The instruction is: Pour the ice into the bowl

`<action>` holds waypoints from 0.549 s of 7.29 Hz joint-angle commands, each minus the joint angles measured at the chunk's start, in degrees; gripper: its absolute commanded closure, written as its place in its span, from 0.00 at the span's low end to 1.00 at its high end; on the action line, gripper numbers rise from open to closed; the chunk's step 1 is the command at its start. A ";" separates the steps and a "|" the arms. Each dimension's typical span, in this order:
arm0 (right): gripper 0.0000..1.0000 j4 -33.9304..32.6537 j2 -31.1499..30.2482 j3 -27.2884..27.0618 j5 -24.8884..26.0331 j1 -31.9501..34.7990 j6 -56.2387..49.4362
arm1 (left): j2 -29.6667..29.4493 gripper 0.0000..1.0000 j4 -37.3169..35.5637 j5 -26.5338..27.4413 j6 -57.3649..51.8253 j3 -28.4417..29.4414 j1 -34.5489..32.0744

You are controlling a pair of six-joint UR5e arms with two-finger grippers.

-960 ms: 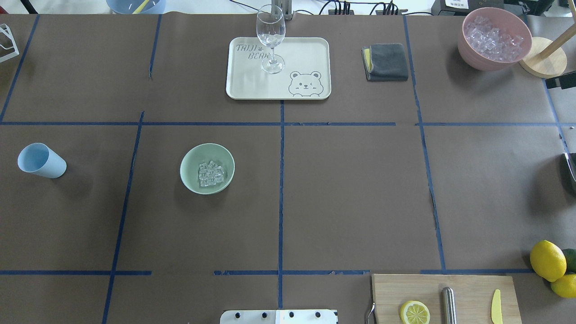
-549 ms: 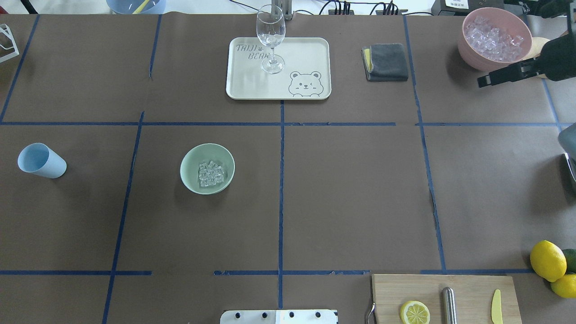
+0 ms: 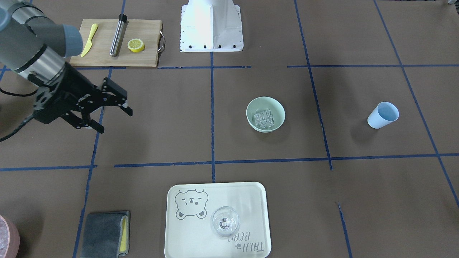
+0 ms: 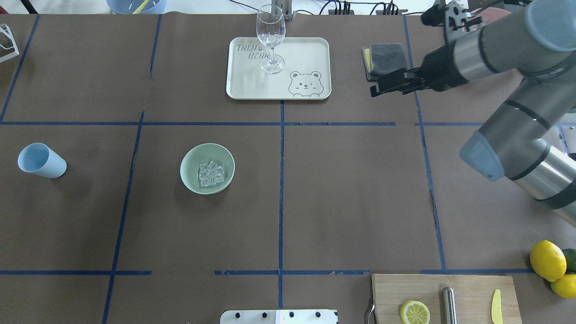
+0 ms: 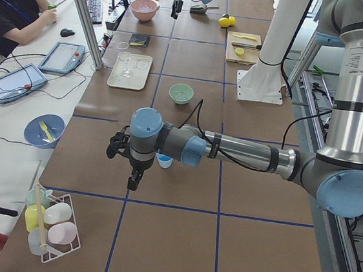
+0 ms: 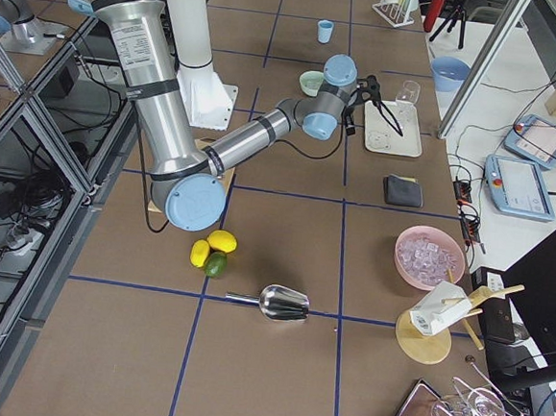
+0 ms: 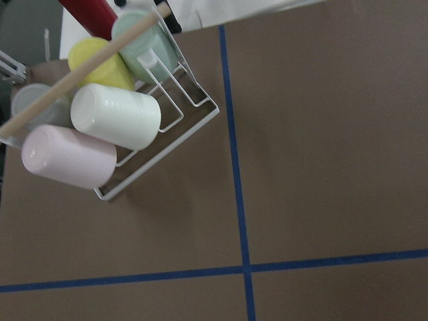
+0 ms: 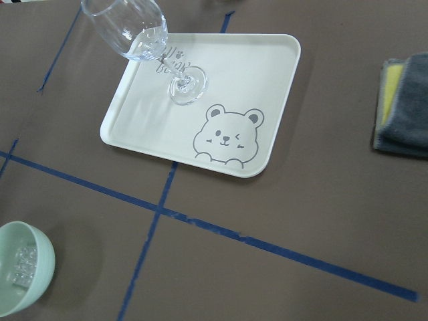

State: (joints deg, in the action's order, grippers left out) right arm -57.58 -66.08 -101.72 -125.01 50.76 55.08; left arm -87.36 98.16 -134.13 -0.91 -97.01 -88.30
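The pale mint-green bowl [image 4: 195, 158] [image 3: 265, 104] stands left of the table's middle, with the clear ice [image 4: 210, 173] [image 3: 264, 119] lying inside it. The bowl [image 8: 27, 284] also shows at the lower left of the right wrist view. A light blue cup [image 4: 41, 160] [image 3: 383, 115] stands upright and alone far to the bowl's left. My right gripper [image 3: 114, 121] [image 4: 375, 87] hangs open and empty over the far right part of the table, beside the grey cloth. My left gripper [image 5: 132, 180] hovers past the cup, near the table's left end; I cannot tell whether it is open or shut.
A cream tray [image 4: 310, 54] holds a wine glass [image 4: 270, 36]. A grey cloth [image 4: 387, 60] lies to its right. A pink bowl of ice [image 6: 430, 257] and a metal scoop [image 6: 280, 303] sit at the right end. A cutting board [image 4: 472, 288], lemons [image 4: 547, 260] and a cup rack [image 7: 134, 114] line the edges.
My right arm has swung in from the right edge, past the pink bowl, and its gripper now hangs by the grey cloth. Bowl, ice and cup have not moved.
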 commanded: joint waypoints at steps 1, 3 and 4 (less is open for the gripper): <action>0.01 -16.06 10.83 -1.54 11.05 -11.33 4.66 | 2.28 0.00 -1.64 -2.96 -2.26 0.24 -0.03; 0.01 -21.69 18.16 0.89 23.97 -21.19 12.91 | 2.37 0.00 -1.83 -3.07 -2.17 -0.02 -0.12; 0.02 -21.70 23.23 7.35 27.77 -24.36 14.25 | 2.10 0.00 -1.74 -3.15 -2.17 -0.02 -0.12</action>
State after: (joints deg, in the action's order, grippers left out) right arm -78.11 -48.32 -99.93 -102.99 31.00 66.59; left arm -85.11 96.43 -137.14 -3.06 -96.99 -88.42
